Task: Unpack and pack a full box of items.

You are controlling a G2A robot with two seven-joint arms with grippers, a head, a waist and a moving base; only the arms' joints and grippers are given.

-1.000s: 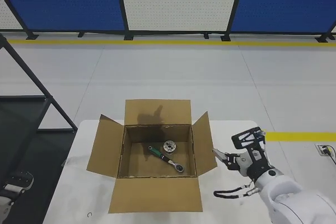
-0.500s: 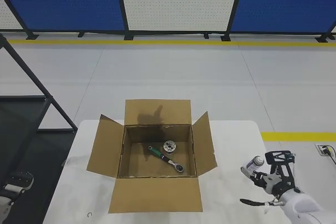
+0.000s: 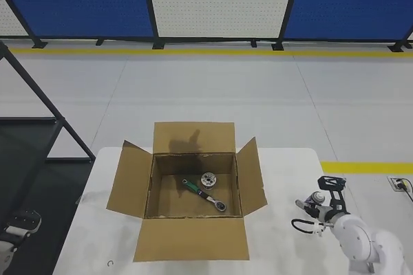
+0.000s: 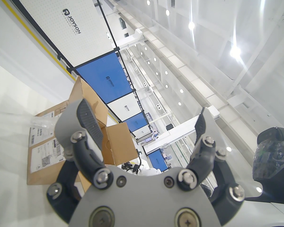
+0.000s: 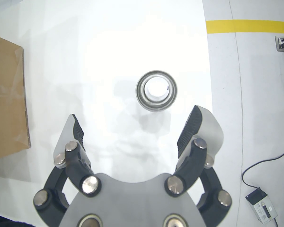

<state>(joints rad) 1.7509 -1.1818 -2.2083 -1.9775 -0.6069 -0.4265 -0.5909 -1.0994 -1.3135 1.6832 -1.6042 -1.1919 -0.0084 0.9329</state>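
Left pincer (image 4: 144, 112) and right pincer (image 5: 135, 114) gape empty, spray can (image 5: 156, 93) sitting near table (image 5: 132, 36) edge.

Pale grey floor (image 3: 261, 89), yellow floor lines (image 3: 213, 51), blue and white partition panels (image 3: 82, 17), black metal frame (image 3: 47, 103), bright ceiling lights (image 4: 235, 51)

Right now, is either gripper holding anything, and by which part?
Nothing is held. The right gripper is open, and the spray can stands free on the table beyond its fingertips. The left gripper is open and empty.
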